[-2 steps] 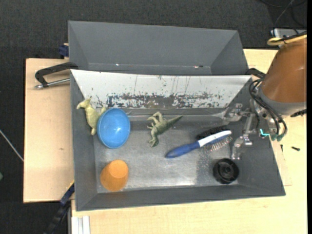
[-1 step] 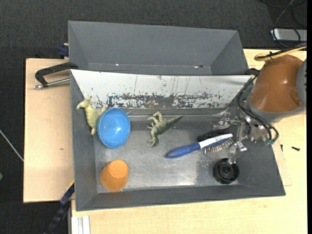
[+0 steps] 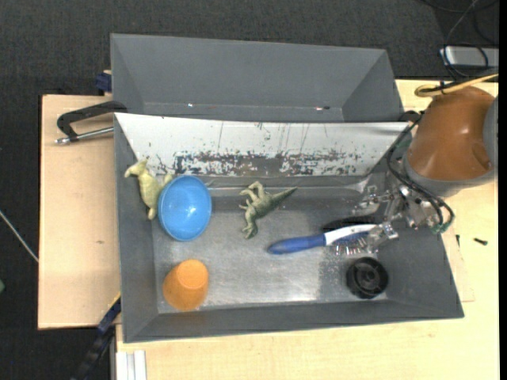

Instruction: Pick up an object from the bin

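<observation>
The pincer [image 3: 382, 222] sits low at the right side of the bin [image 3: 293, 313], at the white head end of a blue toothbrush [image 3: 305, 244] that lies flat, right of centre. I cannot tell whether it is open or closed. A black disc [image 3: 366, 278] lies just beside the pincer, and a green dinosaur [image 3: 257, 204] lies near the middle.
</observation>
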Available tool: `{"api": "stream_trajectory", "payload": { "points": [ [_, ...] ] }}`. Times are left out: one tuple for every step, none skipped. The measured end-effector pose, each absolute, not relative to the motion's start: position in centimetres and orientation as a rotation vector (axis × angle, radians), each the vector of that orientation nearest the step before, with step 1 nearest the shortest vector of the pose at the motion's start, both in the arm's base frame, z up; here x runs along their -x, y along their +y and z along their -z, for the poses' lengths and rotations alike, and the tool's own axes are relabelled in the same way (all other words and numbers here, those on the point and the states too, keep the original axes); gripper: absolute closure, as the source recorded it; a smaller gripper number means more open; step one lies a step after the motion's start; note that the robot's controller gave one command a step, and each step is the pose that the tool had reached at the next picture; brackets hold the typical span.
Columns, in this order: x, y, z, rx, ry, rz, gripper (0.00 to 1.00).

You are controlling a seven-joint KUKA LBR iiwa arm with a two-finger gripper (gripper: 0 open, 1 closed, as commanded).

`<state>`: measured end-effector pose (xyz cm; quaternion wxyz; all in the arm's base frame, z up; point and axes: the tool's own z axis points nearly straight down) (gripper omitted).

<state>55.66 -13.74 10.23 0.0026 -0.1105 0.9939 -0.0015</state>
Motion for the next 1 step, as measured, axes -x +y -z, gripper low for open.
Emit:
{"api": "stream_trajectory", "payload": {
  "points": [
    [-55.24, -13.52, -21.33, 0.379, 3.106, 0.007, 1.0]
  ]
}}
